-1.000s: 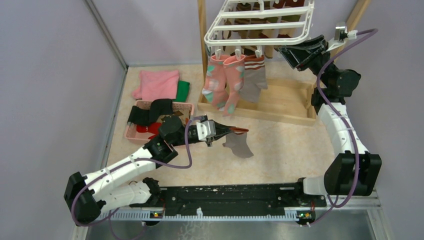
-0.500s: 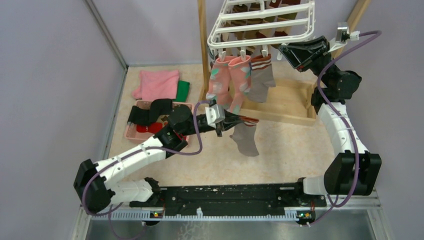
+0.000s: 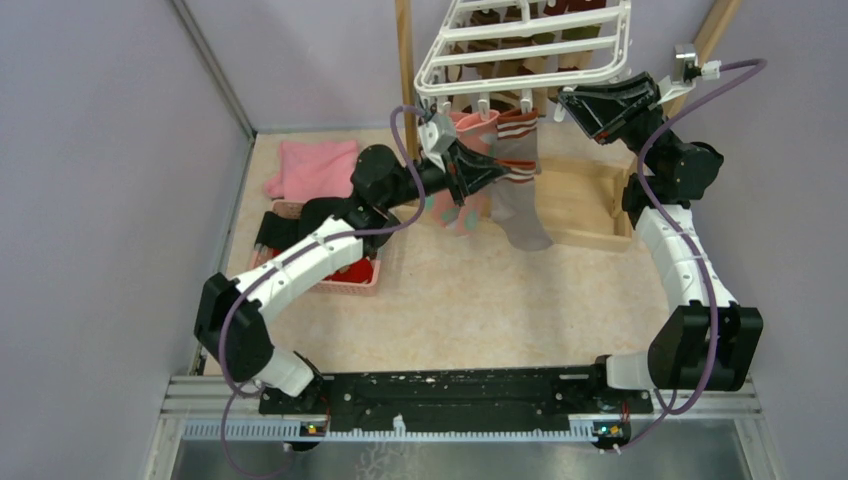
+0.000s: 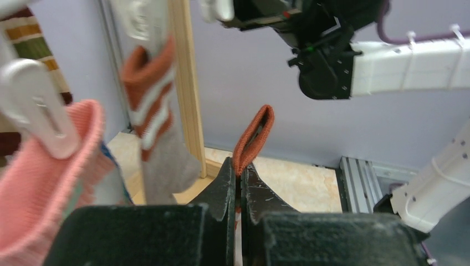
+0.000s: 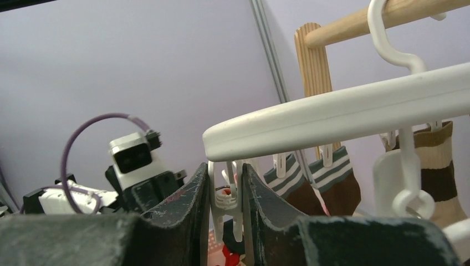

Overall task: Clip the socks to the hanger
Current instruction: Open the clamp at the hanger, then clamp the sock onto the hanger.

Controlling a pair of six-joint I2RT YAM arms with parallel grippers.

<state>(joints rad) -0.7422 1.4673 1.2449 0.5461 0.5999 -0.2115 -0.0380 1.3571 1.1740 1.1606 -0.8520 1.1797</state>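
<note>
We find the left gripper (image 4: 239, 166) pinched fully closed on the brown-red cuff of a grey sock (image 4: 254, 136). The cuff stands up as a folded loop above the fingertips. From overhead, the rest of that sock hangs limp just below the near edge of the hanger (image 3: 530, 45). The left arm reaches up to that edge from the hanger's lower left. The right gripper (image 5: 226, 180) has its fingers (image 5: 194, 194) squeezed in on a white clip (image 5: 226, 200) dangling under the hanger's rim (the jaws are narrow, with nothing but the clip between them). This is toward the right end of the hanger's near edge. Already clipped along that same edge, left of the held clip, we see pink socks (image 3: 468, 128) with teal patches. Next to them is a second grey sock (image 4: 158, 127) with a striped cuff, just beside the raised cuff in the left wrist view. Under the hanger's far side hang brown-and-cream striped socks (image 5: 438, 160). A wooden post (image 3: 403, 60) rises just left of the hanger. A pink basket (image 3: 345, 282) of dark clothes sits on the table well to the hanger's lower left, and a folded pink cloth (image 3: 315, 165) lies beyond it.
</note>
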